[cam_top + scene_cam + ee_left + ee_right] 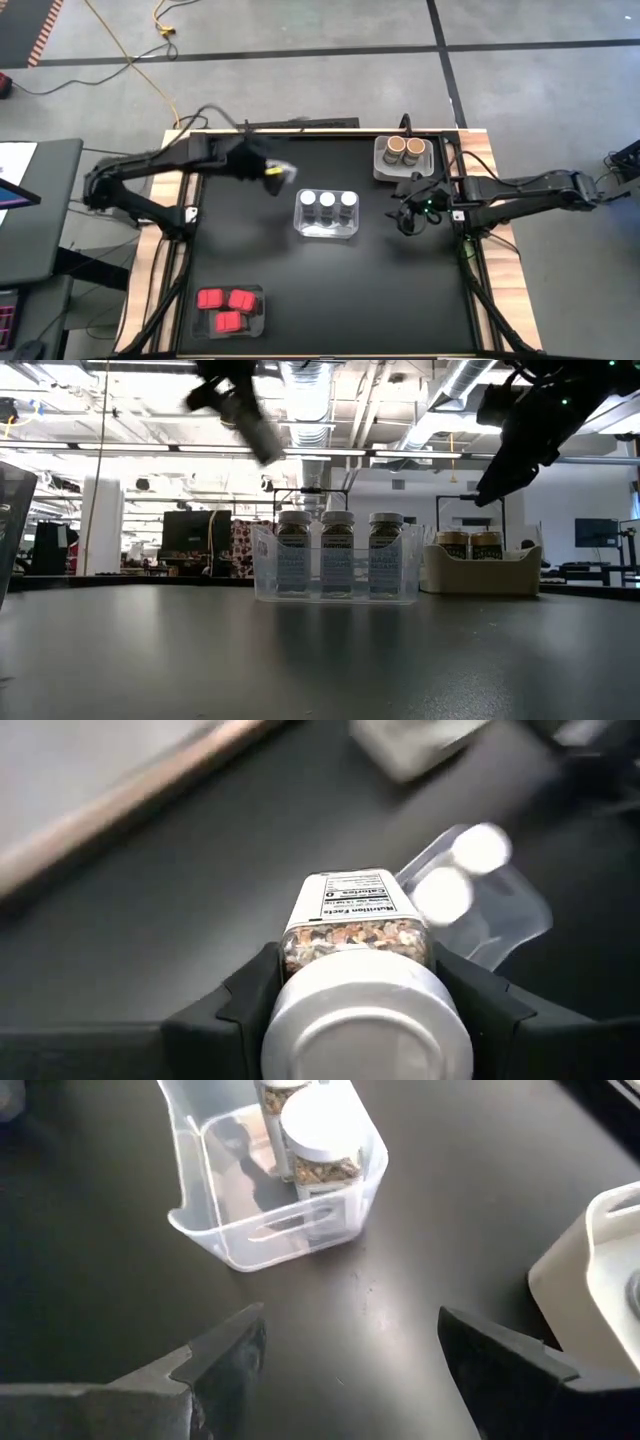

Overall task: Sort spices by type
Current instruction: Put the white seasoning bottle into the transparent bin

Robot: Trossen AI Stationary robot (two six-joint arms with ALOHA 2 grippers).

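The left claw (350, 1010) is clamped on a clear spice jar with a white round lid (355, 935), one dark finger on each side of its body, and carries it in the air above the black desk (330, 290), just beside the clear plastic tray (327, 231) near the desk's middle. That tray holds three more clear white-lidded jars (327, 200) standing upright in a row. The right claw (350, 1350) hangs with its fingers spread wide and nothing between them, above bare desk between the clear tray and the grey tray (402, 168) at the far right corner.

By my reading, the sorting is close to done. Two tan-brown cylindrical jars (405, 148) stand together in the grey tray. Three red boxy containers (226, 304) lie in a second clear tray (256, 318) at the near left. No container lies loose on the desk. What seems left is the carried jar, which belongs with the three of its kind. Whether the clear tray has a free place for it I cannot tell for sure, though the right wrist view shows empty space at one end.
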